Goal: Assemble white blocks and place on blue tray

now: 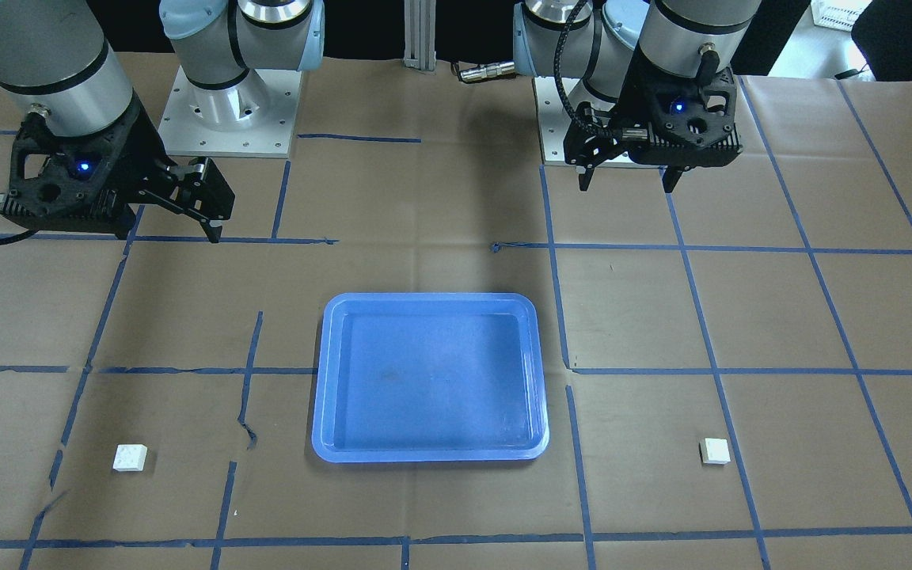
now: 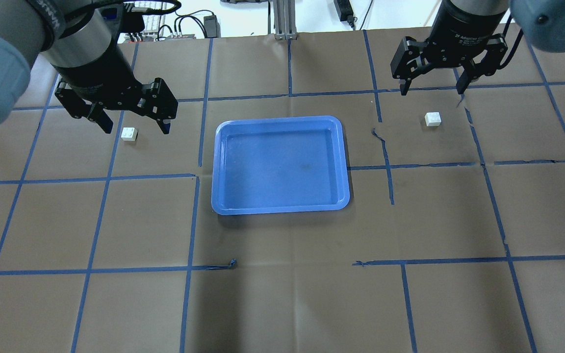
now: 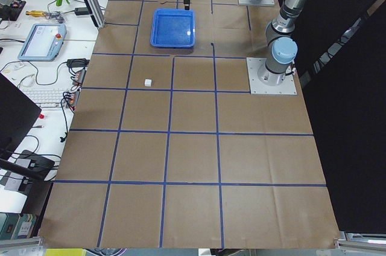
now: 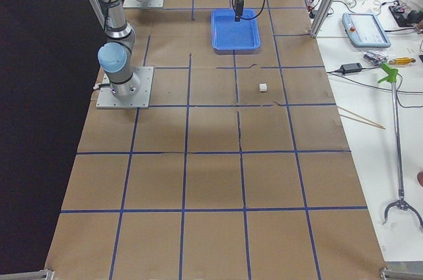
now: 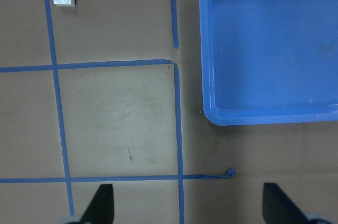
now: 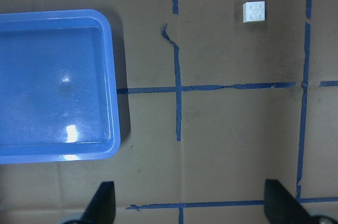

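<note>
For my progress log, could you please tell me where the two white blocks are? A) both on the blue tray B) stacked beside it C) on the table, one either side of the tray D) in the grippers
C: one white block lies on the table left of the blue tray, the other right.

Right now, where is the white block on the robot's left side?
The left white block lies studs up on the brown paper, to the left of the blue tray in the overhead view and clear of its rim.
</note>
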Robot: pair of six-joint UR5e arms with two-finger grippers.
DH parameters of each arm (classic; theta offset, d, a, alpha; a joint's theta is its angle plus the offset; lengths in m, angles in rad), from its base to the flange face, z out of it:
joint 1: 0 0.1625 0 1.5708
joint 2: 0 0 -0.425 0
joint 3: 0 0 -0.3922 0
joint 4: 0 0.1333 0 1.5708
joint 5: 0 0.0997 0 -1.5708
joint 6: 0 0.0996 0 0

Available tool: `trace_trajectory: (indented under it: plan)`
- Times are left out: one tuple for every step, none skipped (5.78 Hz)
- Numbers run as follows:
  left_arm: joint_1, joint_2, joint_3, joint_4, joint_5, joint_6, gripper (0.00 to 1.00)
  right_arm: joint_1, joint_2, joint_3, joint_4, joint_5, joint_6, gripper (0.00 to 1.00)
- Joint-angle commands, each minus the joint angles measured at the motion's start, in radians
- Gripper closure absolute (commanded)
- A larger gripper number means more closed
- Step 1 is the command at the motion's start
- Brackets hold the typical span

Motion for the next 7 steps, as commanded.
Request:
trace_trajectory:
  plan:
    - [0.004,0.004,0.001,0.000,0.000,0.000,0.01,-0.001,0.000,0.000,0.000,0.000,0.000,0.00]
    - [0.006,0.002,0.001,0.000,0.000,0.000,0.01,-0.001,0.000,0.000,0.000,0.000,0.000,0.00]
    - [0.007,0.004,0.001,0.003,0.000,0.001,0.01,-0.001,0.000,0.000,0.000,0.000,0.000,0.00]
    - [0.015,0.001,0.002,0.029,0.000,0.018,0.01,-0.001,0.000,0.000,0.000,0.000,0.000,0.00]
    - [0.038,0.002,-0.013,0.021,0.000,0.020,0.01,-0.001,0.000,0.000,0.000,0.000,0.000,0.00]
    - [0.042,0.007,-0.022,0.017,0.003,0.020,0.01,-0.001,0.000,0.000,0.000,0.001,0.000,0.00]
    - [0.053,0.008,-0.041,0.021,0.009,0.065,0.01,-0.001,0.000,0.000,0.000,0.000,0.000,0.00]
